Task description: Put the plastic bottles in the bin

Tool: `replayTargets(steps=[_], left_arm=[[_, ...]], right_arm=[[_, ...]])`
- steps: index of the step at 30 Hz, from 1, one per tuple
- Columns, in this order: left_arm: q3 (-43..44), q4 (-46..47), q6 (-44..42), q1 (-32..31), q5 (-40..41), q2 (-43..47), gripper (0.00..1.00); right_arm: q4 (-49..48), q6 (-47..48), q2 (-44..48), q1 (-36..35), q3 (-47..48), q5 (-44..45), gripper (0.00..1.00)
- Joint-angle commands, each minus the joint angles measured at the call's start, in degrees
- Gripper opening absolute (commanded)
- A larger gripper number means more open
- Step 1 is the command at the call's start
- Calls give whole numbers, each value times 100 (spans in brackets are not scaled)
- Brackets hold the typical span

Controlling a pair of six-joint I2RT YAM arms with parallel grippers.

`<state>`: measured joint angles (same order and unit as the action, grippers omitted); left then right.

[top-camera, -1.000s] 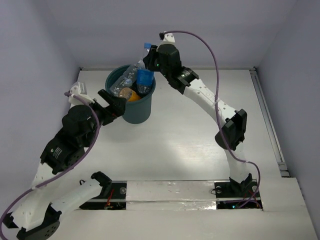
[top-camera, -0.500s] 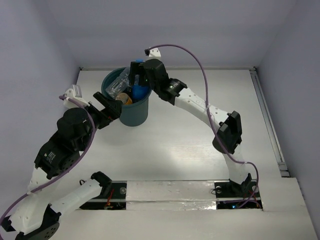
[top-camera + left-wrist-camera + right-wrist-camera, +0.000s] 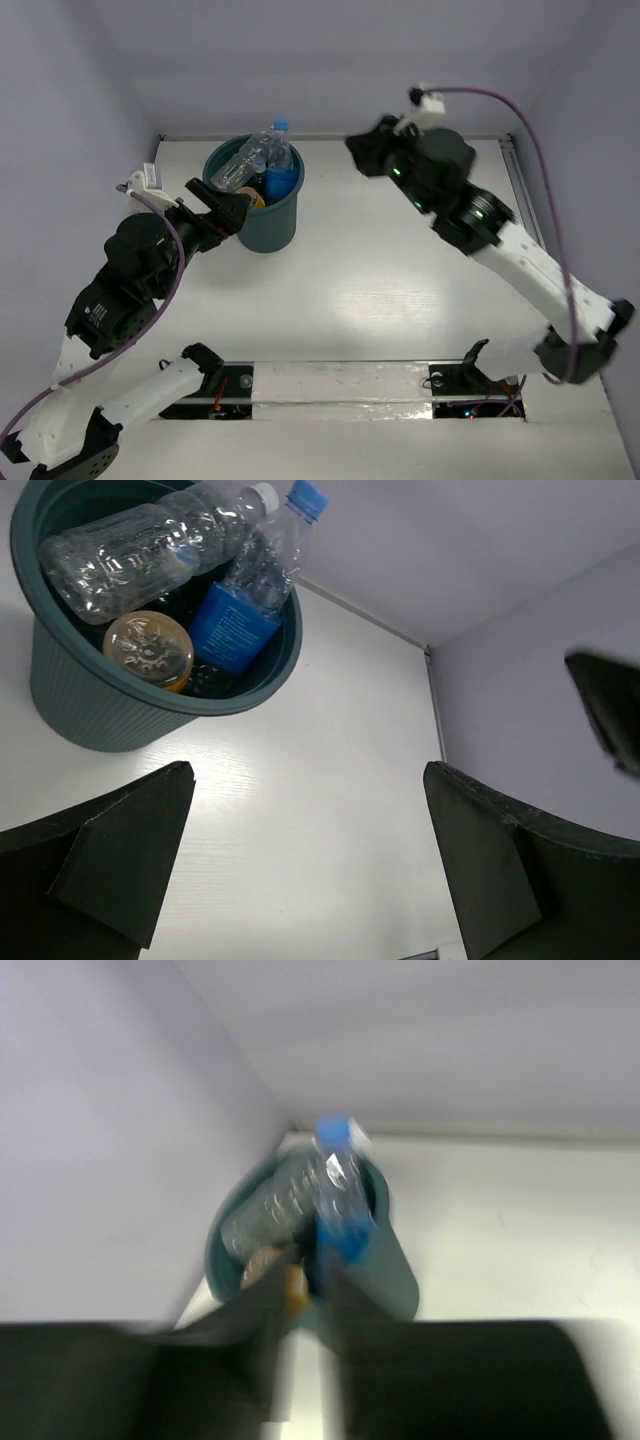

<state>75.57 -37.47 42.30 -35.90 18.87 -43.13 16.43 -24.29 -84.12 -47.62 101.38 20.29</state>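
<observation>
The dark teal bin stands at the table's back left. Four plastic bottles show inside it. A clear one lies across the rim, a blue-labelled one leans upright with its blue cap on top, and an orange-yellow one and a dark one sit lower. My left gripper is open and empty, close to the bin's left side; its wrist view shows the bin and the blue-labelled bottle above wide-apart fingers. My right gripper is off to the bin's right, well apart from it. Its blurred view shows a narrow empty gap between the fingers.
White walls close the table at the back and on both sides. A metal rail runs along the right edge. Both arm bases sit on the near strip. The right arm's purple cable arcs over the right side.
My right gripper let go of the blue-labelled bottle over the bin and swung away to the right. That bottle now leans in the bin. My left gripper barely moved.
</observation>
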Motion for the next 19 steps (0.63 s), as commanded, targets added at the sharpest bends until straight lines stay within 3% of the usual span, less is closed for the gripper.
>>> replayTargets(steps=[1,2,3,6,10,12,13,15,19], left_arm=[[89,347,-82,4,-296,77,99],[107,303,-82,4,-297,121,99],[124,241,-91,4,-262,147,99],[125,30,-64,4,-209,314,99],[-60,38,6,4,-288,551,99],[-191,91,41,4,-375,631,99],[-218,152,41,4,-419,631,99],[-288,231,41,4,-533,596,99],[-341,345,67,4,-578,561,99]], right_arm=[[-245,-198,1525,67,-1758,27,7],[-245,-329,1956,68,-2163,62,0],[-62,-417,2796,146,-2793,149,0],[614,-602,4187,209,-3413,579,0],[1432,-892,5053,209,-3863,914,11],[1688,-1138,5220,209,-3959,1185,43],[1723,-1191,5352,209,-3951,1274,72],[1759,-1114,5397,209,-3776,1328,97],[2092,-981,5046,209,-3284,1240,100]])
